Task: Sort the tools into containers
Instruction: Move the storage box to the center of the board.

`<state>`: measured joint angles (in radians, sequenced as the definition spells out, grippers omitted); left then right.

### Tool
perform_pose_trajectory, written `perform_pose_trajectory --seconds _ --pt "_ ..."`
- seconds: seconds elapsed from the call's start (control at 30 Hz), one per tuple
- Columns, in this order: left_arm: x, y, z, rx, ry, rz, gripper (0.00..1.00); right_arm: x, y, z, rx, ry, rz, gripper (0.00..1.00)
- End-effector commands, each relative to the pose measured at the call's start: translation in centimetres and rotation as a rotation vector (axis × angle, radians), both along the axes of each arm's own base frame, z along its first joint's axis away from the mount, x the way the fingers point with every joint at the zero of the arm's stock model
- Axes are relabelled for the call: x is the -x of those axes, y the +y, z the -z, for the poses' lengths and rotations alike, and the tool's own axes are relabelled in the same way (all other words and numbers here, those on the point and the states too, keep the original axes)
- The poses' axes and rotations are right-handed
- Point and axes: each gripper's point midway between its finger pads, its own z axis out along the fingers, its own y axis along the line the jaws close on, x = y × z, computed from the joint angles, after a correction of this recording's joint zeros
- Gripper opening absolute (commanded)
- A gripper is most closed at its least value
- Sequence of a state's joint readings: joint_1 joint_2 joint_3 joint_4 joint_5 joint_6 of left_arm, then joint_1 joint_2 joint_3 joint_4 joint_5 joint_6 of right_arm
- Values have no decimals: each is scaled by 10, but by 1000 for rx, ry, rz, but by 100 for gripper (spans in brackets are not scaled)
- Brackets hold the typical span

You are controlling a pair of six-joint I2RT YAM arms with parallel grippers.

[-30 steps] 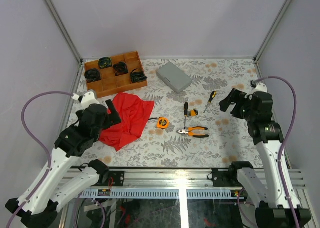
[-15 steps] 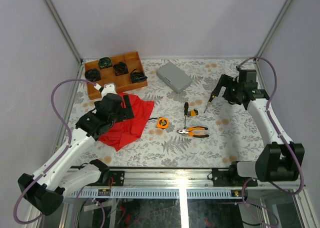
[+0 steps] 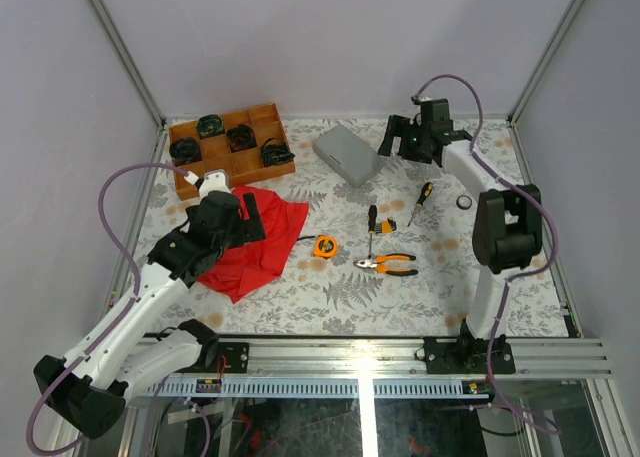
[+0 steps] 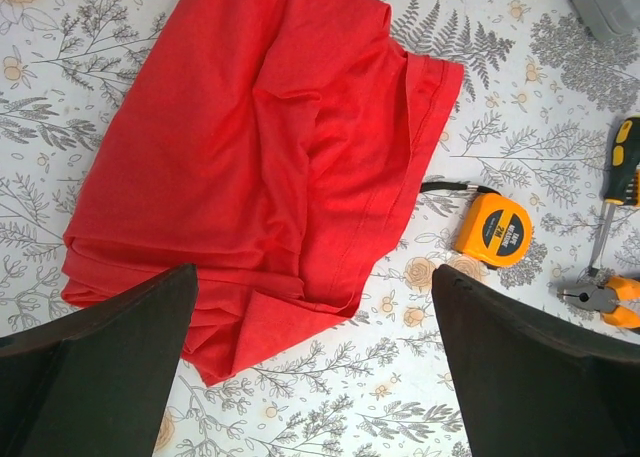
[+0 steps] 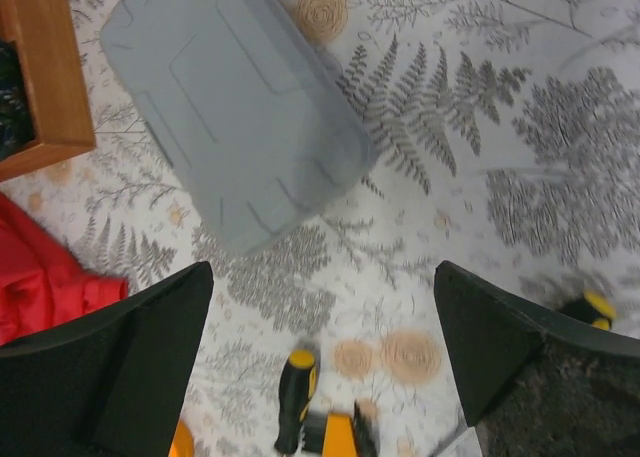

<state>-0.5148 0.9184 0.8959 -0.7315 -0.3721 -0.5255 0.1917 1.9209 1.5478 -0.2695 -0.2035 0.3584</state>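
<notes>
The grey case (image 3: 347, 154) lies closed at the back centre and fills the top left of the right wrist view (image 5: 235, 107). My right gripper (image 3: 392, 139) is open and empty, hovering just right of the case, above bare table (image 5: 325, 367). The tape measure (image 3: 325, 245), pliers (image 3: 387, 266), a screwdriver (image 3: 372, 220), a stubby piece (image 3: 387, 222) and a second screwdriver (image 3: 422, 199) lie mid-table. My left gripper (image 3: 256, 217) is open and empty over a red cloth (image 4: 250, 147), with the tape measure (image 4: 493, 229) to its right.
A wooden tray (image 3: 230, 147) with black coiled bundles stands at the back left, its corner in the right wrist view (image 5: 40, 77). The red cloth (image 3: 255, 237) lies crumpled at the left. A small black ring (image 3: 463, 203) lies at the right.
My right arm has swung from the right side to the back, up beside the grey case. My left arm reached out over the red cloth and has since held still.
</notes>
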Motion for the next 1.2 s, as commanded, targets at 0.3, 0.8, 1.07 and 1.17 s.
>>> perform_pose_trajectory --seconds 0.3,0.8,1.07,1.17 --pt "-12 -6 -2 23 -32 26 100 -117 57 -5 -20 -211 -266 100" --pt "-17 0 5 28 -4 6 100 -139 98 15 -212 -247 -375 100" --pt "-16 -8 10 40 15 49 100 -128 116 41 -219 -184 -406 100" --pt "-16 -9 12 39 23 60 100 -125 121 52 -215 -160 -410 100"
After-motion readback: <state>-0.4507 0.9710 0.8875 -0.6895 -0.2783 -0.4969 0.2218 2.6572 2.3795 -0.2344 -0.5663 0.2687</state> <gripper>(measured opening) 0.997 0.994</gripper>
